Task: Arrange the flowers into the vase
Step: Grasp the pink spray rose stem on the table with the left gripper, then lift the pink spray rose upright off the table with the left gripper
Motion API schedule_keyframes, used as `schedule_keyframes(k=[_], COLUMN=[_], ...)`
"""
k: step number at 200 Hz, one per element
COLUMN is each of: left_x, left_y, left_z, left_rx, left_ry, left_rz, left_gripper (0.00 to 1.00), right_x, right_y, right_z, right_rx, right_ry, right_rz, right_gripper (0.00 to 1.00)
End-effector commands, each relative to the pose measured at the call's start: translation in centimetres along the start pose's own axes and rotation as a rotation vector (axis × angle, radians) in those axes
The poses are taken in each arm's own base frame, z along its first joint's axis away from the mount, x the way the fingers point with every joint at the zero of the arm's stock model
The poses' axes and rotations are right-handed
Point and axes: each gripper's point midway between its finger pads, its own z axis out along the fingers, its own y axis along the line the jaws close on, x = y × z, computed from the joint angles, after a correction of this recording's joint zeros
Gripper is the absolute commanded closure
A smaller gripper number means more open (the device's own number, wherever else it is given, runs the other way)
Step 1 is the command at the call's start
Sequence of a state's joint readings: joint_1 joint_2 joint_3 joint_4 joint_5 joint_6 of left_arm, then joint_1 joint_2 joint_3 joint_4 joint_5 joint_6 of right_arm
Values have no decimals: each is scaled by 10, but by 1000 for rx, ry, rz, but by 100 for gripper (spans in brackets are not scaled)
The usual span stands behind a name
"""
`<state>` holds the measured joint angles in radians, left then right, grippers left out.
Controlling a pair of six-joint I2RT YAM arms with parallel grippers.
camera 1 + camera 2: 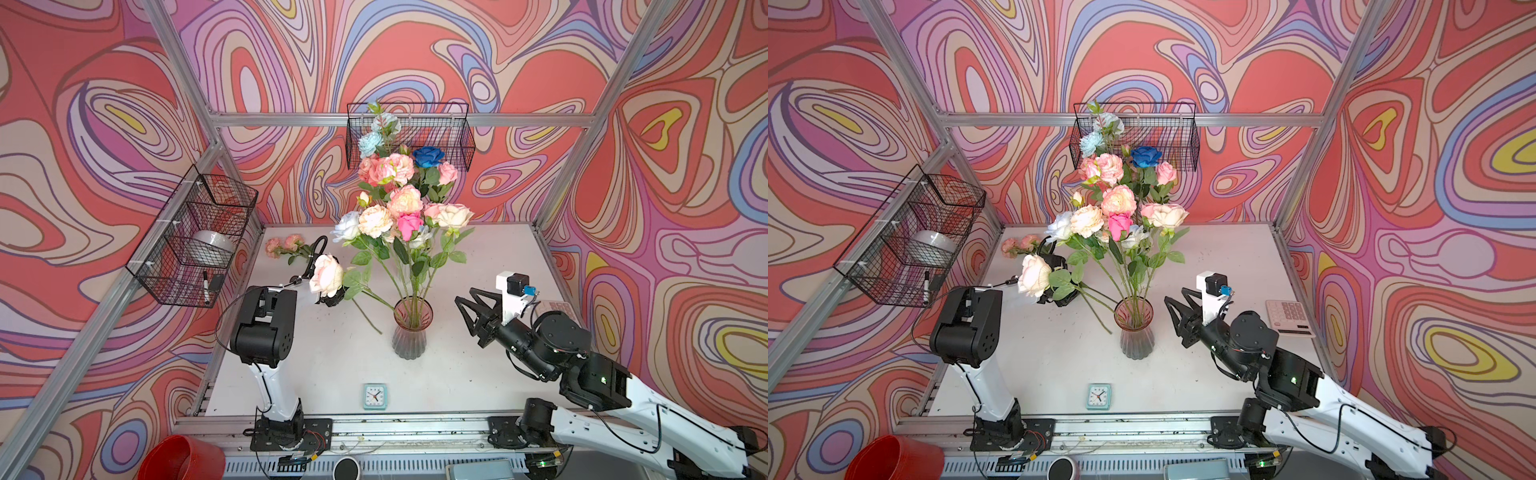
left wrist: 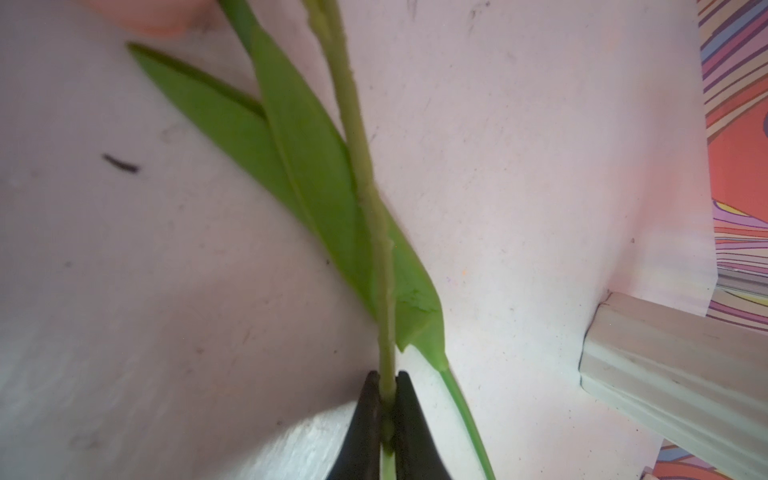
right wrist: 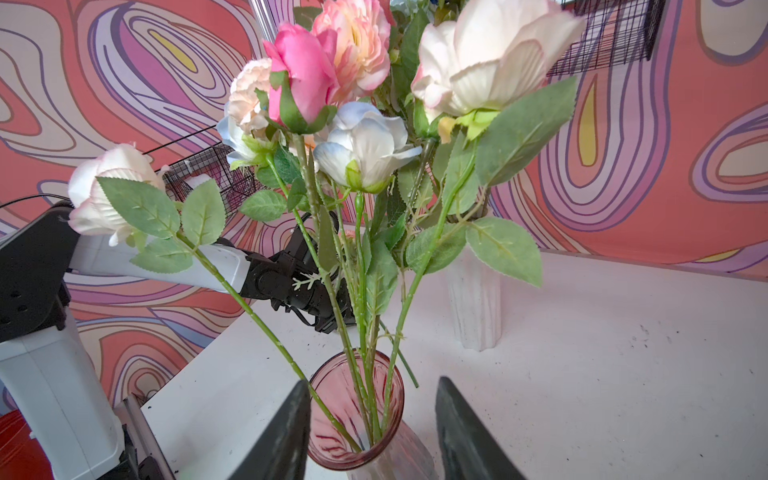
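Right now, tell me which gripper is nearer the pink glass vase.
Right. The right gripper, open, points at the vase from close on its right; the left gripper, shut on a flower stem, sits farther off to its left.

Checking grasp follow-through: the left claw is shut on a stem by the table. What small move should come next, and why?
Probably a slow, short lift of the left claw. Its jaws pinch the green stem, whose lower end lies on the table beside the pink vase, not in it. A cream rose leaning from the vase hangs above the claw, so rising gently seems wise.
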<state>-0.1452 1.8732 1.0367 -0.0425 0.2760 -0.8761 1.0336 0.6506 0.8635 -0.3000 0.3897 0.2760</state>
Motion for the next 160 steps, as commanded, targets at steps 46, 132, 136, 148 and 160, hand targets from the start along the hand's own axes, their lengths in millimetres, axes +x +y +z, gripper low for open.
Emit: schedule_keyframes(k=[46,132,136,148,160], left_x=[-18,-4,-2,4,12], left_y=[-34,-40,-40,-41,-45], left_z=[-42,-161,-168,-186,-206], left_rx=[113,184,194,210,224], left_ry=[-134,-305,-314,-324,-329], left_rz=[94,135,138,156,188], left_gripper=[100,100,100,100,100], right_x=[-1,-9,-10,-11,-13], right_y=[-5,-5,-5,-5,-4], right_z=[-4,-8,-9,-9,-9], right_rx=[20,13,14,11,6], right_ry=[-6,-35,-38,-42,-45], right_rz=[11,25,25,28,29], right_gripper=[50,50,50,50,50])
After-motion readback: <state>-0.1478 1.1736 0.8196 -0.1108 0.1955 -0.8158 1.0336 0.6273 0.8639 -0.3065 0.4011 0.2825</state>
